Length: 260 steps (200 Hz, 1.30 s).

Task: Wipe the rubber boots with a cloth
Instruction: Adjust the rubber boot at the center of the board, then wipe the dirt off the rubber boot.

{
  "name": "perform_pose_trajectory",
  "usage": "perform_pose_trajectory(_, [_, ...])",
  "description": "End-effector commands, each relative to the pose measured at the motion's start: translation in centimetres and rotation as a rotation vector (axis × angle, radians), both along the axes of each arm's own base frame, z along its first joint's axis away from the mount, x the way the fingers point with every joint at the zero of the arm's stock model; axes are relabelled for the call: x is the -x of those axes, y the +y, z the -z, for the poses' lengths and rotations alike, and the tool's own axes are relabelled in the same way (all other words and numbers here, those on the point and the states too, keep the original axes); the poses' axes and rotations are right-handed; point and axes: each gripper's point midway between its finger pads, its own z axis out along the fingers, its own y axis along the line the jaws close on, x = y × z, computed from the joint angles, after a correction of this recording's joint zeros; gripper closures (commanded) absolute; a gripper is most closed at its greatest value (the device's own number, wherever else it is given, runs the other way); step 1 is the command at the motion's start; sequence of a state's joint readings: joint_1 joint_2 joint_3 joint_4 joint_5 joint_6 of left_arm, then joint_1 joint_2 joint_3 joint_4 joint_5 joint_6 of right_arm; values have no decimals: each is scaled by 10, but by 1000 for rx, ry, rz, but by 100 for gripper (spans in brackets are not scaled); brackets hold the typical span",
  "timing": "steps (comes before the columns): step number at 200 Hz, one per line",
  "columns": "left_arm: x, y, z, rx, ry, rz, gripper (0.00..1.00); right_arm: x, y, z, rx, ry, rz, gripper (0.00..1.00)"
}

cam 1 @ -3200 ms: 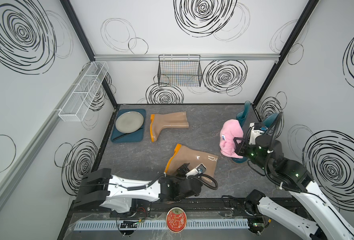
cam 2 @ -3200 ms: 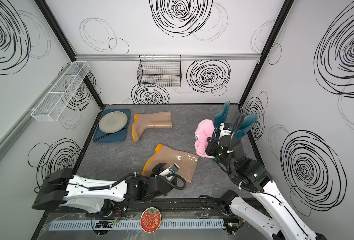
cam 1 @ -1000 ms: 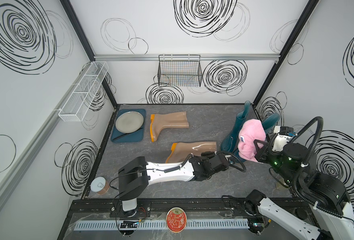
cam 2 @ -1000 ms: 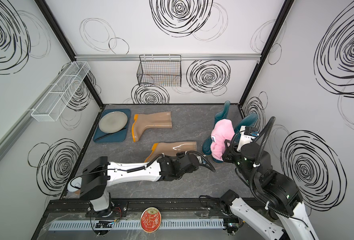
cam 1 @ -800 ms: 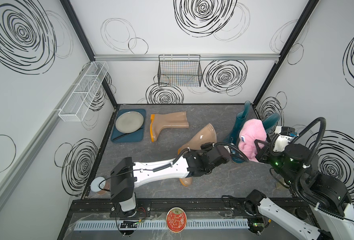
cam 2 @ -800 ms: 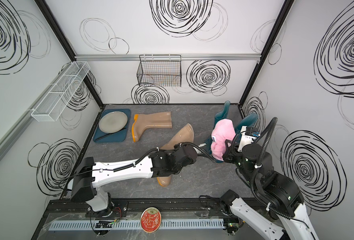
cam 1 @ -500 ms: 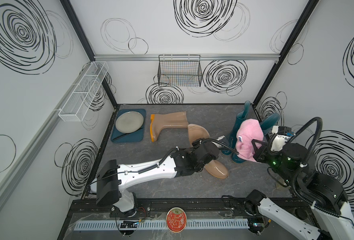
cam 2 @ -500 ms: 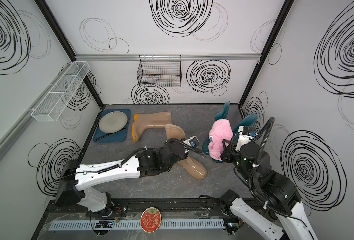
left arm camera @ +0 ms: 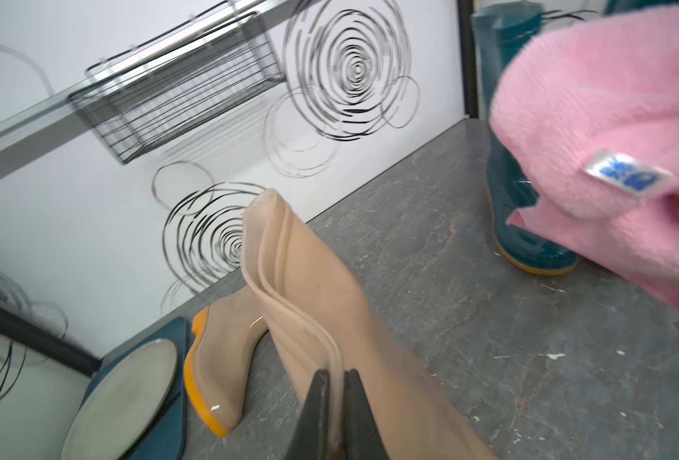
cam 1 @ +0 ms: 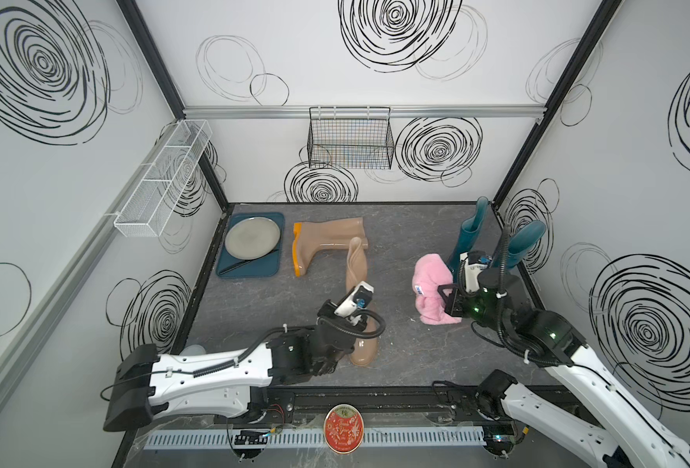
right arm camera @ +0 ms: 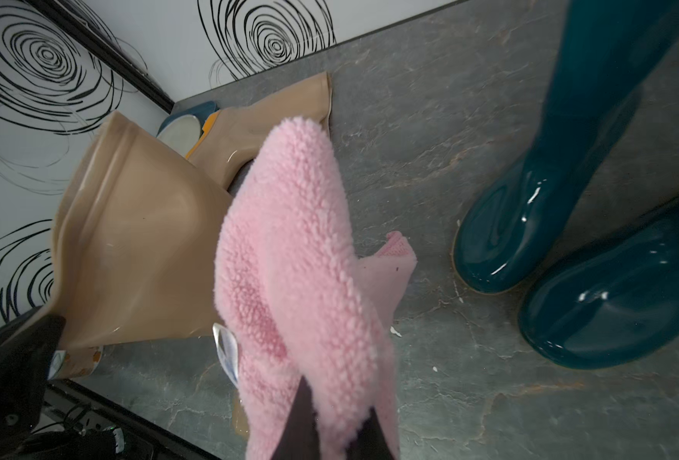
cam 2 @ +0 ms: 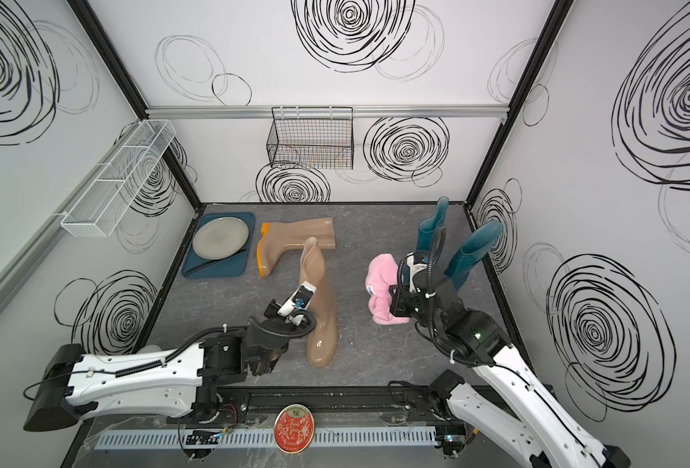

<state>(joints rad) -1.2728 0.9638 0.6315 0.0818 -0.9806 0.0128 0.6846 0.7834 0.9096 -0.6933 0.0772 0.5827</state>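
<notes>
Arms enter from the front rail. The left arm (cam 1: 213,372) lies low and outstretched, left gripper (left arm camera: 336,418) pinched tight on the shaft of the upright tan boot (cam 1: 357,275). The right arm (cam 1: 537,336) bends at the elbow, right gripper (right arm camera: 336,426) clamped on the pink cloth (cam 1: 432,287), which hangs between that boot and the standing teal boots (cam 1: 471,231). Swirl-marked white walls (cam 1: 254,154) enclose a grey marbled tabletop (cam 1: 408,227). The second tan boot (cam 1: 327,239) lies beside the tray (cam 1: 250,269).

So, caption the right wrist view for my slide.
Right gripper shut on the pink cloth, teal boots standing alongside.

White arms (cam 1: 205,375), blk joints (cam 1: 294,358), blk cables (cam 1: 502,253).
</notes>
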Motion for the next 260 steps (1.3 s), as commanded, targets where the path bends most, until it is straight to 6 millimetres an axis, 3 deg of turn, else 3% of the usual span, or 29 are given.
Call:
perform_pose_trajectory(1, [-3, 62, 20, 123, 8, -251, 100, -5, 43, -2, -60, -30, -118, 100])
perform_pose_trajectory(42, [-4, 130, 66, 237, 99, -472, 100, -14, 113, 21, 12, -26, -236, 100])
perform_pose_trajectory(62, [-1, 132, 92, 230, 151, -470, 100, -23, 137, 35, -5, -5, -270, 100])
perform_pose_trajectory(80, [-1, 131, 93, 223, 154, -476, 100, -30, 153, 43, -5, 23, -294, 100])
perform_pose_trajectory(99, [-4, 123, 108, 224, 222, -443, 100, -39, 164, 42, 3, 22, -291, 100])
perform_pose_trajectory(132, [-2, 106, 151, 325, 343, -408, 100, -70, 165, 52, 17, 51, -244, 100])
perform_pose_trajectory(171, [-2, 73, 163, 353, 338, -285, 100, -100, 168, 74, 58, 91, -194, 100])
perform_pose_trajectory(205, [-6, 56, 171, 373, 330, -227, 100, -116, 178, 125, 137, 187, -176, 100])
perform_pose_trajectory(233, [-13, 52, 179, 365, 333, -215, 100, -110, 172, 165, 287, 245, -171, 100])
perform_pose_trajectory(260, [-19, 55, 181, 386, 333, -223, 100, -85, 144, 178, 338, 239, -126, 100])
